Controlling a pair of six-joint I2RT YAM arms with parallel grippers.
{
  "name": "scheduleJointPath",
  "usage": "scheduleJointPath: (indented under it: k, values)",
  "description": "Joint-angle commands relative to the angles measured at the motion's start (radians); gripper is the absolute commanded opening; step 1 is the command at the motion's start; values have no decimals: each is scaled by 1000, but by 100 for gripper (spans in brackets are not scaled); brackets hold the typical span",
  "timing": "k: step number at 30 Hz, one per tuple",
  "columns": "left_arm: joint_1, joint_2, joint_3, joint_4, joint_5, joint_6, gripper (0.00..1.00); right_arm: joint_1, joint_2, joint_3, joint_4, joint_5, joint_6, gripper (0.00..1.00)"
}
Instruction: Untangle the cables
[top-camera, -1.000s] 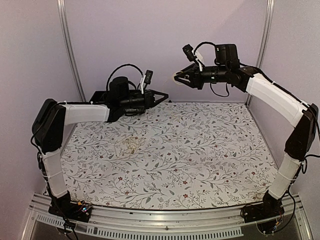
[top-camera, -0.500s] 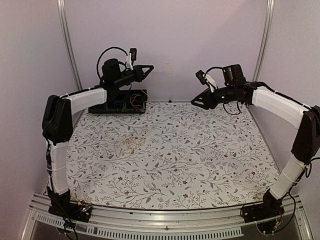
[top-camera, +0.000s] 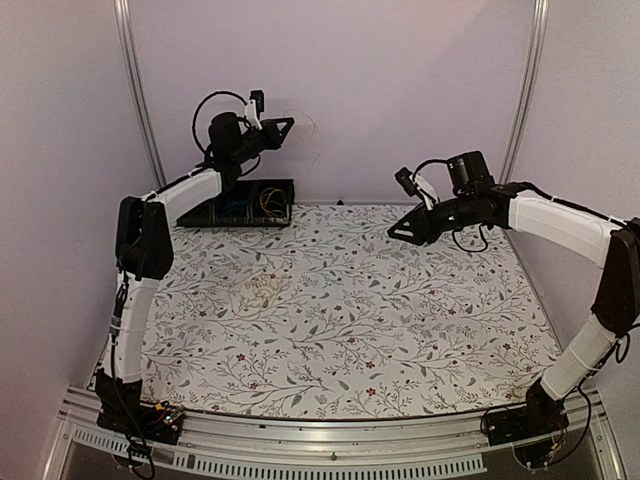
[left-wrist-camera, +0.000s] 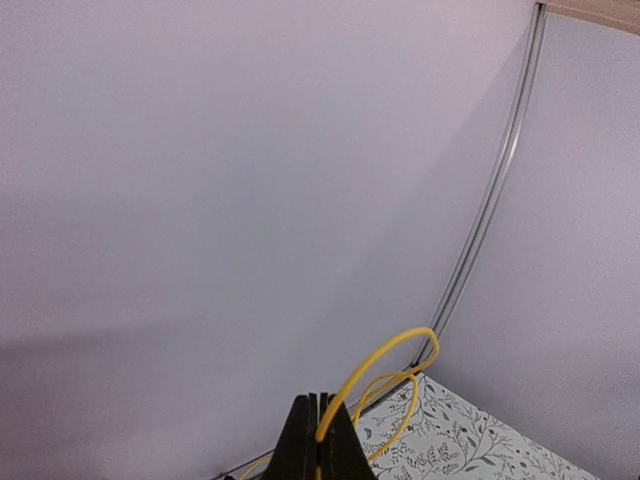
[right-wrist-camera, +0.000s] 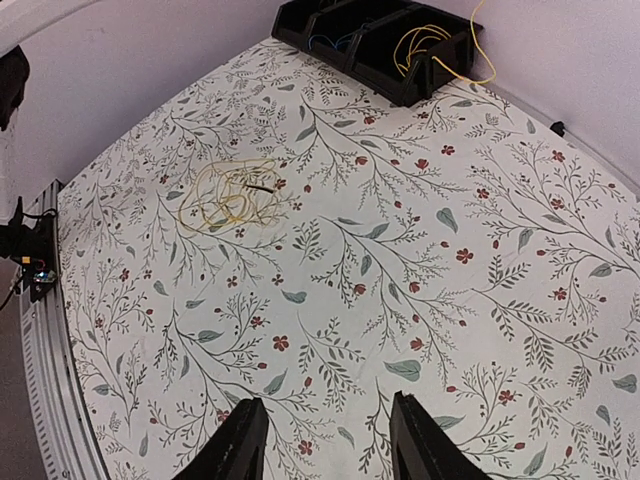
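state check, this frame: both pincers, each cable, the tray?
left pincer: shut on yellow cable, raised high.
yellow cable: gripped, its loop free in the air.
right pincer: open, empty, above the table.
yellow coil: loose on the table, nothing touching it.
black tray: at the table's far left, holding yellow and blue cables.

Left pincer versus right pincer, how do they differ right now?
The left pincer is shut on a thin yellow looped cable; the right pincer is open and holds nothing. The left pincer is up high by the back wall; the right pincer hangs lower over the floral tablecloth. Both are black with two fingers.
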Motion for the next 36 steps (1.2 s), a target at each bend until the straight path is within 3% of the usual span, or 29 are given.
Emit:
scheduleJointPath:
  k: [1,29,36]
  values:
    - [24,19,56,22,-62,13,0,3,-64,-26,10,2,14,46]
    - [94,97,-35,76,-138,20,0,3,-89,-81,4,33,-18,48]
    - [107,136,-35,-26,-225,62,0,1,-67,-70,7,37,-24,49]
